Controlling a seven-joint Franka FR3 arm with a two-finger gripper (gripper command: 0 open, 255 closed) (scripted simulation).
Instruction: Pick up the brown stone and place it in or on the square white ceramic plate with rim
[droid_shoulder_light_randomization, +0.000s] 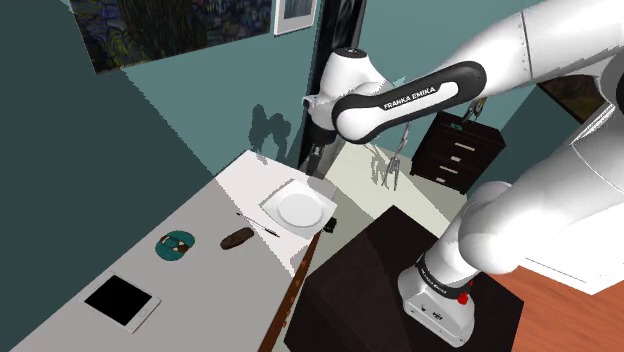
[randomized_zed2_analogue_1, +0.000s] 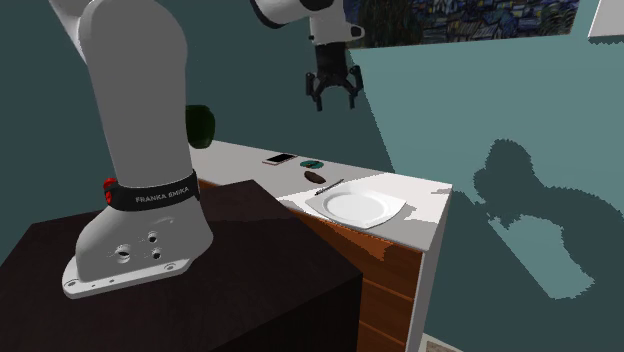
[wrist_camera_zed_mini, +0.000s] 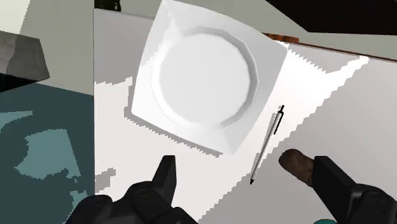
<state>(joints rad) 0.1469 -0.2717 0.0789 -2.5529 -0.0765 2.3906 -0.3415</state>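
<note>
The gripper (randomized_zed2_analogue_1: 331, 101) hangs high over the table (droid_shoulder_light_randomization: 200, 212), open air below; a pen (droid_shoulder_light_randomization: 258, 222) (thin, flat) lies between stone (droid_shoulder_light_randomization: 237, 238) and plate (droid_shoulder_light_randomization: 300, 209).

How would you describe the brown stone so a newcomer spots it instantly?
Start at the long pale tabletop and find the square white plate toward one end. Just beside the plate lies a thin pen, and next to that the brown stone: the only dark brown, lumpy oblong there.

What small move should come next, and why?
Probably shift the open gripper sideways until it is centred over the stone: it hangs well above the table, holds nothing, and the stone lies beside the pen, off the plate.
</note>
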